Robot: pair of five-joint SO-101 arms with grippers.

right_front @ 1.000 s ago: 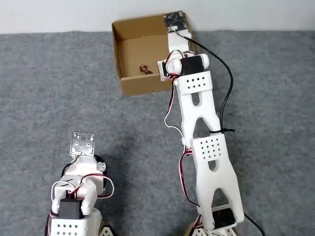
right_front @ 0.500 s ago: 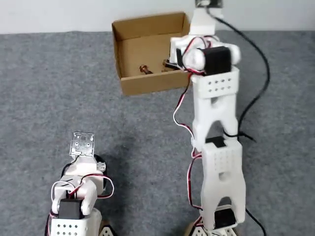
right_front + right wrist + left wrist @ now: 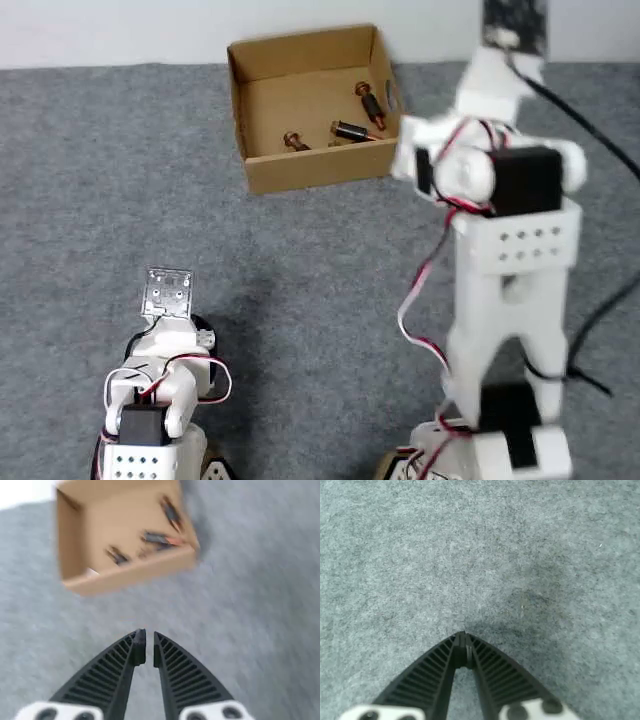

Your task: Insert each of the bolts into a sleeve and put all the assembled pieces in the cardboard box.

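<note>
The cardboard box point(image 3: 310, 170) stands at the table's far edge, open side up. Four assembled bolt-and-sleeve pieces lie inside: one point(image 3: 295, 141) near the front wall, two point(image 3: 350, 131) beside it, one point(image 3: 371, 103) by the right wall. My right gripper point(image 3: 145, 638) hangs high over the grey mat, back from the box point(image 3: 130, 572), fingers all but closed with nothing between them. Close above the mat at the near left, my left gripper point(image 3: 463, 639) is shut and holds nothing.
Grey felt mat point(image 3: 300, 260) covers the table, and a white wall strip runs behind the box. The right arm point(image 3: 505, 260) rises tall at the right side, its cable trailing. The left arm point(image 3: 160, 390) is folded at the near left.
The right arm has pulled back from over the box and lifted to the right, uncovering three more pieces in the box. The left arm has not moved.
</note>
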